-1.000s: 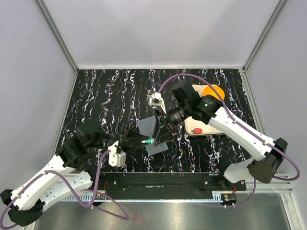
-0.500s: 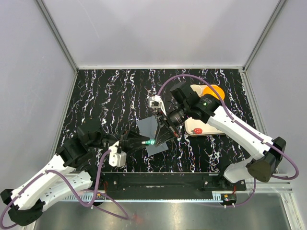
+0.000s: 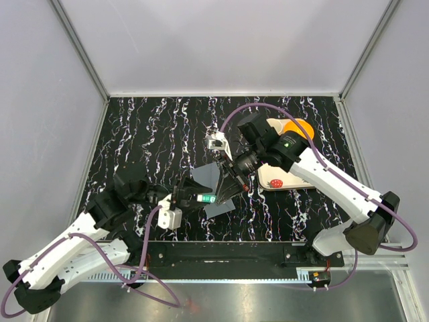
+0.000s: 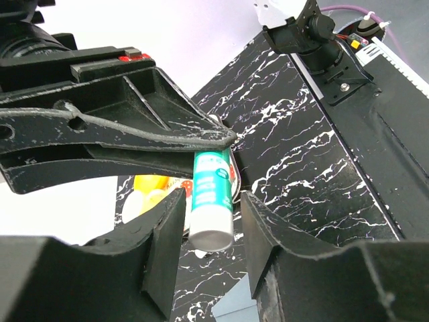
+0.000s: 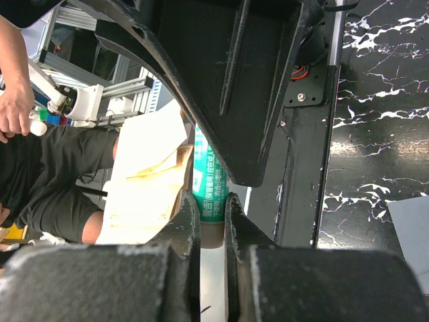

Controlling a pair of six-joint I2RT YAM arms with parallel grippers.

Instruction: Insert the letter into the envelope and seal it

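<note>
**Top view**
- Left tool (image 3: 196,198): released, with its jaws parted around one end of the glue stick (image 3: 208,198).
- Right tool (image 3: 220,193): clenched on the glue stick, meeting your left tool tip to tip.
- Envelope (image 3: 205,176): flat on the surface (image 3: 147,134), directly beneath both tools. Grey paper shows on either side of them.
- Strawberry tray (image 3: 268,182): on the surface behind your right tool, partly under its arm.

**Left wrist view**
- Left tool: fingers (image 4: 167,248) stand on either side of the glue stick (image 4: 212,194) with a narrow gap each side, not pinching.
- Right tool: crosses just above the stick, with its tip over the label.
- Envelope: a grey corner (image 4: 234,310) shows below the fingers.

**Right wrist view**
- Right tool: both fingers (image 5: 188,231) press on the glue stick (image 5: 209,184).
- Left tool: just above the stick.
- Envelope: a grey corner (image 5: 410,231) lies on the surface, off to one side of your right tool.
</note>
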